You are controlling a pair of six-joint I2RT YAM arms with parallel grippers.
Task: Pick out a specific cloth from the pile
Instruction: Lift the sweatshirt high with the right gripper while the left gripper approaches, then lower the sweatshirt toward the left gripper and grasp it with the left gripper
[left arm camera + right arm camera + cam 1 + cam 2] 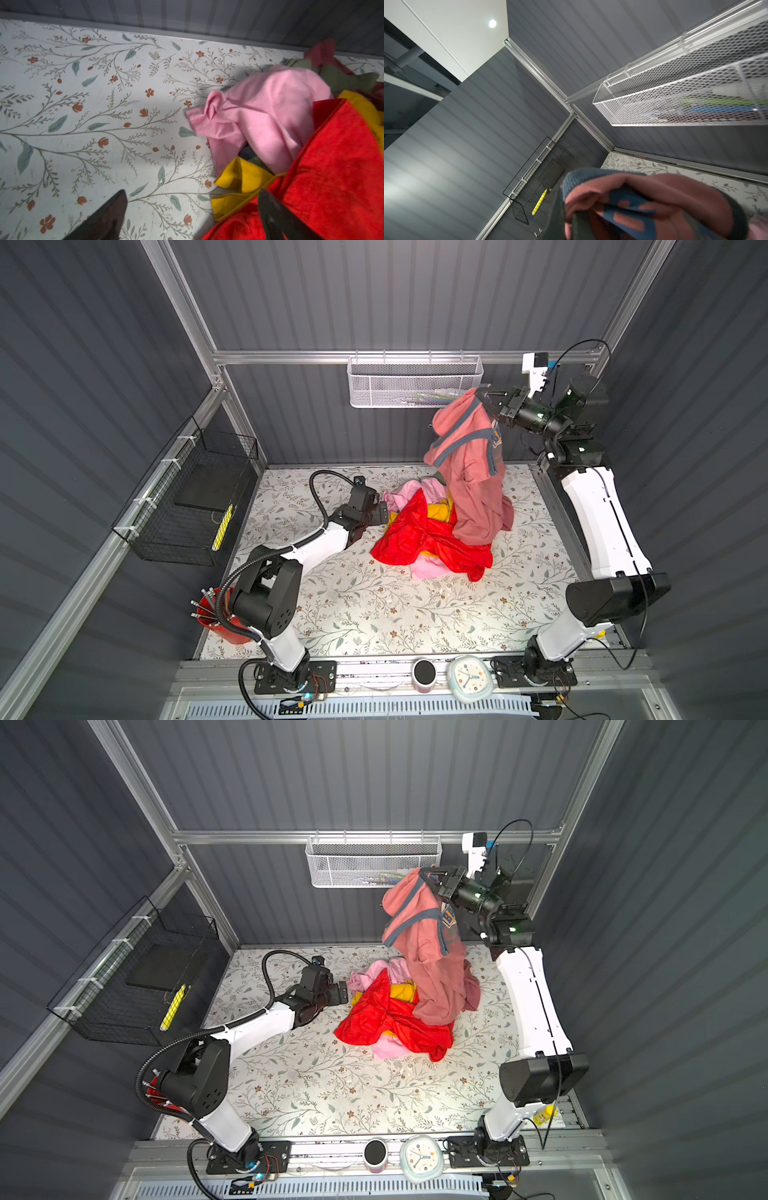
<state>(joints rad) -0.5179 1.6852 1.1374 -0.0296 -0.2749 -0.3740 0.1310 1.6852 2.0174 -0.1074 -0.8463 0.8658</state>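
Observation:
The cloth, a salmon-pink T-shirt with grey-blue trim and blue lettering, hangs from my right gripper, which is raised near the back wall and shut on its upper edge. Its lower end still rests on the pile of red, light pink and yellow garments. In the right wrist view the cloth is bunched at my right gripper. My left gripper stays low at the pile's left edge, open and empty, with one finger over the red garment.
A white mesh basket hangs on the back rail just left of the raised cloth. A black wire basket is on the left wall. A red cup sits front left; a clock and a dark cylinder at the front edge.

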